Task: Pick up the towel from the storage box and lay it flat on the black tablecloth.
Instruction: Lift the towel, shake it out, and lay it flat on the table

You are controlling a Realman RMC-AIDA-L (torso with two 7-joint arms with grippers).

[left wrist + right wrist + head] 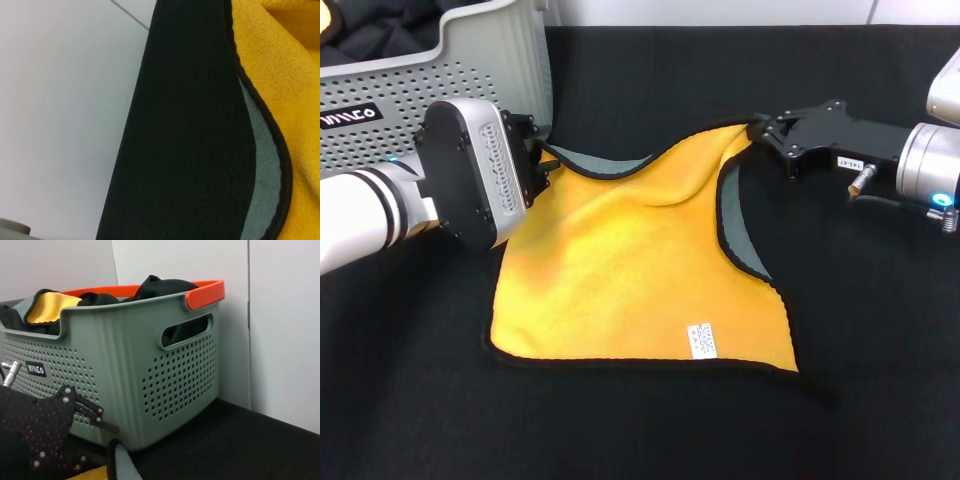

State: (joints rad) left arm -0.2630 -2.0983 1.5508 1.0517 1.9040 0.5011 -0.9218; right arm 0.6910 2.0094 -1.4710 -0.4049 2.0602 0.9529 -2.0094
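The yellow towel (pixel 630 270) lies mostly spread on the black tablecloth (pixel 650 430), white label (pixel 702 340) near its front edge. Its two far corners are raised and folded, showing the grey reverse (pixel 740 225). My left gripper (pixel 542 165) is partly open at the far left corner, just in front of the grey storage box (pixel 440 80). My right gripper (pixel 760 130) is shut on the far right corner. The left wrist view shows the towel's yellow face (pixel 290 60) and its grey reverse (pixel 265 165) over the tablecloth (pixel 185 125). The right wrist view shows the box (pixel 130 370) and my left gripper's body (pixel 40 435).
The storage box holds another yellow cloth (pixel 47 307) and black fabric (pixel 160 287), and has an orange rim (pixel 205 292). A pale wall (pixel 285 330) stands behind it. A white surface (pixel 60 115) lies beyond the tablecloth's edge.
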